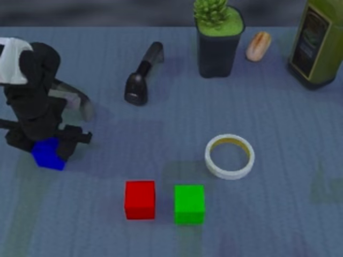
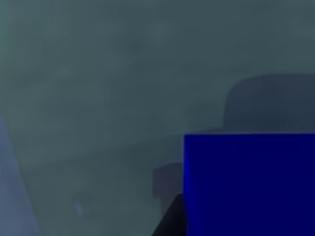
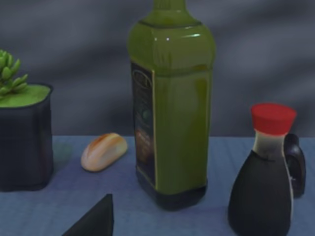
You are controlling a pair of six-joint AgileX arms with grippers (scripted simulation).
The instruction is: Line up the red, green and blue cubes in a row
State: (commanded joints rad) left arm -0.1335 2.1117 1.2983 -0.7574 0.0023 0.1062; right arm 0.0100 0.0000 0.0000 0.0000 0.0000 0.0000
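At the frame's left, the left gripper has its fingers around the blue cube. The red cube and green cube sit side by side at lower centre. The right gripper's fingers cannot be judged.

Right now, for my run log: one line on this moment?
left pincer: on blue cube | red cube, green cube: side by side

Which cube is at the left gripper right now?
The blue cube, at the table's left, directly under the left gripper. The red cube and green cube sit side by side, apart from it.
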